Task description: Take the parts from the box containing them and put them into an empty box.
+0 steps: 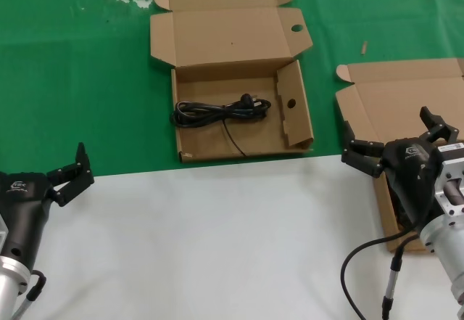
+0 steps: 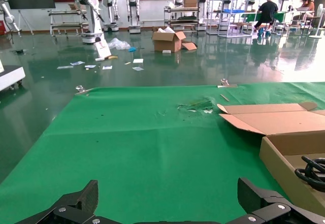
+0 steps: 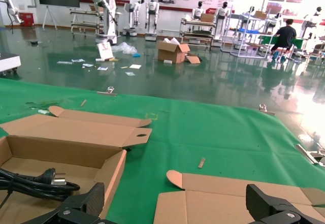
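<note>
The holed box point(image 1: 239, 154) lies open at centre on the green cloth, with round holes in a lid tab and in its upright side flap. One black cable bundle point(image 1: 217, 111) lies in it. The hole-free box point(image 1: 406, 99) lies open at right; my right gripper point(image 1: 388, 133) hovers open over it and hides most of its inside. My left gripper point(image 1: 69, 171) is open and empty at lower left, well apart from both boxes. The left wrist view shows the left gripper point(image 2: 167, 193) over bare cloth. The right wrist view shows the right gripper point(image 3: 175, 198) above the hole-free box's lid point(image 3: 228, 203), with the cable point(image 3: 35, 181) farther off.
A white surface point(image 1: 217, 247) covers the near half of the table, green cloth point(image 1: 72, 59) the far half. The holed box's lid point(image 1: 225, 33) lies folded back at the back. Small scraps point(image 1: 364, 46) lie on the cloth.
</note>
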Motion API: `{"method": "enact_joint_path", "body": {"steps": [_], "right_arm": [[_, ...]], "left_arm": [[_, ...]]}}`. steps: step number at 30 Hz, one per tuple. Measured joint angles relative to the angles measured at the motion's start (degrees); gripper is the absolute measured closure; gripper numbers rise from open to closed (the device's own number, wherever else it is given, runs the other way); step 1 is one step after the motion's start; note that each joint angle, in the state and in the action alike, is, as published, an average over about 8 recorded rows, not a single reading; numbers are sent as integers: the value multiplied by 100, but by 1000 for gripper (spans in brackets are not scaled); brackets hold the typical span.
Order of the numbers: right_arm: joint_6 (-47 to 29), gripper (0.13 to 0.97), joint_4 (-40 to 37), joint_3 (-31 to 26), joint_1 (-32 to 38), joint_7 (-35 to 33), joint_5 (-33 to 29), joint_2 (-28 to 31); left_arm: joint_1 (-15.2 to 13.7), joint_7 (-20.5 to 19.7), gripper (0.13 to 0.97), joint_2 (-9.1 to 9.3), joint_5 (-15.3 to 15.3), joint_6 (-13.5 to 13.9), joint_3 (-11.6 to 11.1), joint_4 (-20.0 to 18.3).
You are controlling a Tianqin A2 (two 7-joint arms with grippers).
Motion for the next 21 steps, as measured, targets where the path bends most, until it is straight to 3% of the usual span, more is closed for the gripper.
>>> {"method": "enact_joint_path", "body": {"steps": [21], "right_arm": [[0, 129, 0, 0, 0, 0, 0, 0]], "left_arm": [[0, 0, 132, 0, 0, 0, 0, 0]]}}
